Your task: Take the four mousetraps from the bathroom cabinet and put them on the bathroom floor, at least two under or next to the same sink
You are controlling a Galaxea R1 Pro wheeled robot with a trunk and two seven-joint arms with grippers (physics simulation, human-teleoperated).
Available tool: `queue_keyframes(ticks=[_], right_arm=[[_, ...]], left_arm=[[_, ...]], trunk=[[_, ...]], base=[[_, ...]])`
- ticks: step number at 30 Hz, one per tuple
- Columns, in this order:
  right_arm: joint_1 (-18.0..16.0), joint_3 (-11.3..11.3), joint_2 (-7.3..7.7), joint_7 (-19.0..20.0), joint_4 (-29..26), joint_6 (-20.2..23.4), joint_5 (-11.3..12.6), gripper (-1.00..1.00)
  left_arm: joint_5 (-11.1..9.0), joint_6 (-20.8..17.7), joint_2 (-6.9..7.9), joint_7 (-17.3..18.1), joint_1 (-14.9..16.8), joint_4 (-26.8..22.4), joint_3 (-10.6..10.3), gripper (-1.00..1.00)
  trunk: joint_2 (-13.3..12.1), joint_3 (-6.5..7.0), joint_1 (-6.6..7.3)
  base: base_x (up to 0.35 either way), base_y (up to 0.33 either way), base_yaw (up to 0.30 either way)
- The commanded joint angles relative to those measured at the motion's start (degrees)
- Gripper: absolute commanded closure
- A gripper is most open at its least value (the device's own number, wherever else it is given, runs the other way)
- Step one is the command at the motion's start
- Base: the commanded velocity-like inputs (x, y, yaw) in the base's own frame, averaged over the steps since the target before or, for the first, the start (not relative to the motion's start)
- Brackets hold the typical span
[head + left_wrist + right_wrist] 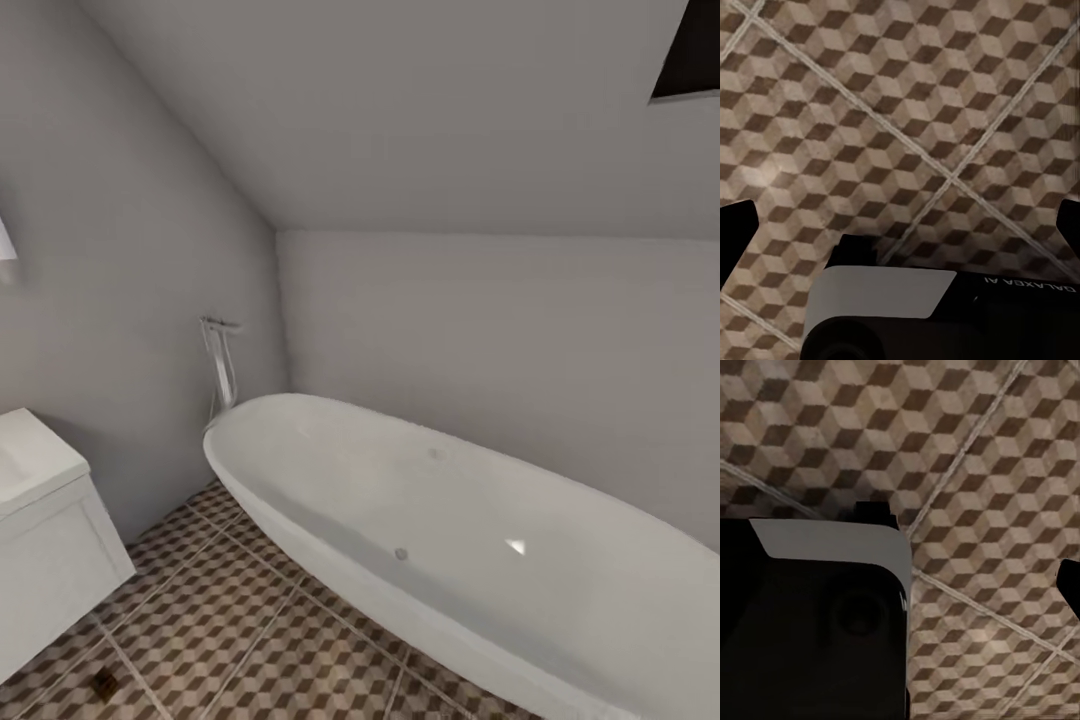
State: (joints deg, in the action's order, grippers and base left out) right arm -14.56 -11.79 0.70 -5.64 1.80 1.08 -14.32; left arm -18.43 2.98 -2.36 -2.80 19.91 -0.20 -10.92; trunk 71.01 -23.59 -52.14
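1. One long white bathtub [450, 520] is seen in the head view, set at a slant across the bathroom floor [230, 630] (cube-pattern tiles, pale grout).
2. Behind the tub's far end, a chrome wall tap w/ hose [220, 355] is fixed to the grey wall.
3. Left of the tub, across a strip of tiles, the white corner of the bathroom sink [45, 465] unit is seen; basin and tap are cut off by the frame edge.
4. On the tiles left of the tub, just beside the sink unit's base, a small brown item [105, 682] lies flat; too small and blurred to be identified.
5. Above the tub's near end, a dark opening [690, 50] is set in the sloped ceiling.
6. Left wrist view: the left gripper [900, 232] is held over bare floor tiles. Black fingertips [736, 236] are seen at opposite frame edges, so the jaws are spread wide, nothing between them. A white-and-black robot body panel [885, 300] w/ "GALAXEA AI" lettering is seen below.
7. Right wrist view: the right gripper [904, 585] is over tiles too. One finger [1069, 585] can be made out; the other is lost against the black robot body [810, 622], so jaw state can't be told.
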Motion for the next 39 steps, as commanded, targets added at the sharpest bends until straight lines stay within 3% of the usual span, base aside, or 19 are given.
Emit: queue_keyframes(ticks=[1, 11, 39], right_arm=[[-0.06, -0.43, 0.02, 0.13, 0.13, 0.06, -0.45, -1.00], [0.07, -0.43, 0.13, 2.63, 0.13, -0.02, 0.19, -1.00], [0.12, -0.43, 0.27, 3.17, 0.13, -0.29, 1.30, -1.00]], left_arm=[[-0.46, 0.18, -0.01, -0.19, 0.03, 0.03, -0.49, -1.00], [-0.46, 0.18, -0.01, -0.19, 0.02, 0.03, -0.46, -1.00], [-0.46, 0.18, -0.01, -0.19, 0.04, 0.03, -0.47, -1.00]], trunk=[[0.04, -0.06, 0.00], [0.04, -0.06, 0.00], [0.04, -0.06, 0.00]], base=[[0.000, 0.000, -0.296], [0.000, 0.000, -0.296], [0.000, 0.000, -0.296]])
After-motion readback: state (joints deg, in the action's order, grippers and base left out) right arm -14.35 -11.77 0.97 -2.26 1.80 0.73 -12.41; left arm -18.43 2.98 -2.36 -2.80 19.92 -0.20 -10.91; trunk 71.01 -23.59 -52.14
